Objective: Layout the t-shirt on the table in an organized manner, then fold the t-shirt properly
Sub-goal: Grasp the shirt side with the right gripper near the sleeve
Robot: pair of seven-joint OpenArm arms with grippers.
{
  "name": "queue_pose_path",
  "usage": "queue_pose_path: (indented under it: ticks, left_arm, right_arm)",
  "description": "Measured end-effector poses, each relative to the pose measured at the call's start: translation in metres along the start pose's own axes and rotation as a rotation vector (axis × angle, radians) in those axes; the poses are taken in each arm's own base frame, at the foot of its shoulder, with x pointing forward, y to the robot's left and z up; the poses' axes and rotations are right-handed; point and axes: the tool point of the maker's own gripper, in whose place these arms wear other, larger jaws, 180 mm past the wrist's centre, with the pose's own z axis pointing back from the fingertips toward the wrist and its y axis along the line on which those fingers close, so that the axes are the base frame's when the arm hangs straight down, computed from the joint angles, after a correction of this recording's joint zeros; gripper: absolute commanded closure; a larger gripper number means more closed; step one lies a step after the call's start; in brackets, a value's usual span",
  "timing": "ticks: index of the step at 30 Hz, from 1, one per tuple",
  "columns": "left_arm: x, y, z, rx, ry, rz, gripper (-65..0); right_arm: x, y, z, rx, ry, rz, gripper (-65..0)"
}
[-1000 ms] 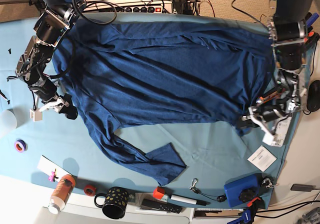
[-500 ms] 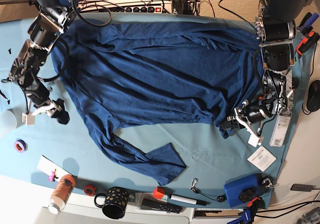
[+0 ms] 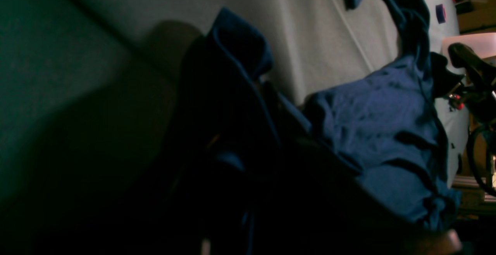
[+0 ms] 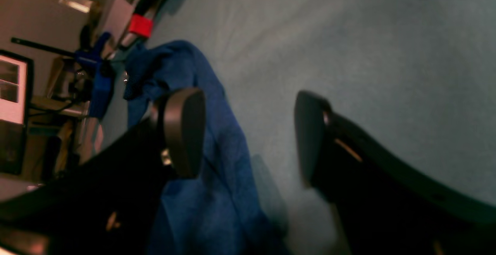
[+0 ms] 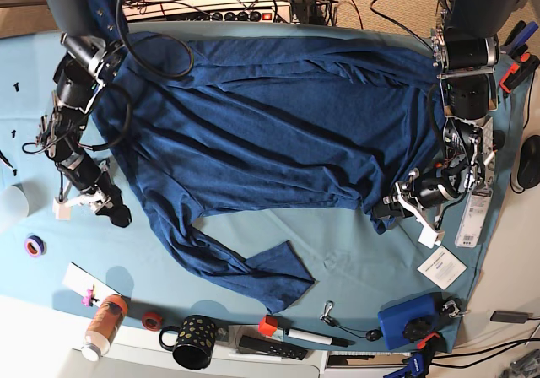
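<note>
The dark navy t-shirt (image 5: 270, 125) lies spread over most of the table (image 5: 354, 251), with one sleeve (image 5: 270, 277) trailing toward the front edge. On the right of the base view, my left gripper (image 5: 384, 211) is shut on the t-shirt's lower corner. In the left wrist view that corner is a dark bunched fold (image 3: 236, 65), and the fingers are lost in shadow. My right gripper (image 5: 116, 215) is at the shirt's left edge. It is open (image 4: 246, 138) just above the teal cloth with nothing between its pads, one finger (image 4: 182, 131) over the t-shirt (image 4: 217, 177).
Along the front edge stand an orange bottle (image 5: 103, 323), a red tape ring (image 5: 151, 320), a spotted black mug (image 5: 194, 342), a marker (image 5: 308, 337) and a blue box (image 5: 407, 321). A purple tape roll (image 5: 34, 245) and a paper card (image 5: 441, 267) lie near the sides.
My left gripper dragged the shirt's corner leftward in the base view, then stopped. My right gripper, still open, moved toward the front edge along the shirt's left side.
</note>
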Motion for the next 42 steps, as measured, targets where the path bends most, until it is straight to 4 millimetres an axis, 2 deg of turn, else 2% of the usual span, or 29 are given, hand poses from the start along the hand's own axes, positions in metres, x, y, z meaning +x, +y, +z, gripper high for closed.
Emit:
queue_pose_path:
  ticks: [9,18,26,29,33,42]
  left_arm:
    - [0.000,0.000,0.000,0.000,0.000,0.000,0.0]
    - [0.000,0.000,0.000,0.000,0.000,0.000,0.0]
    - [0.000,0.000,0.000,0.000,0.000,0.000,0.0]
    - [0.000,0.000,0.000,0.000,0.000,0.000,0.0]
    - [0.000,0.000,0.000,0.000,0.000,0.000,0.0]
    - [0.000,0.000,0.000,0.000,0.000,0.000,0.0]
  right_arm:
    - [-0.023,0.009,-0.013,0.022,0.041,-0.018,-36.3]
    - [-0.036,0.015,-0.017,0.031,0.105,-0.005,-36.3]
    - [-0.056,0.032,-0.032,0.046,0.201,0.051,-36.3]
    - [-0.059,0.040,-0.037,0.034,0.224,0.099,-36.3]
    - [-0.057,0.043,-0.036,0.005,0.272,0.158,-36.3]
    - [-0.059,0.043,-0.033,0.002,0.282,0.168,-36.2]
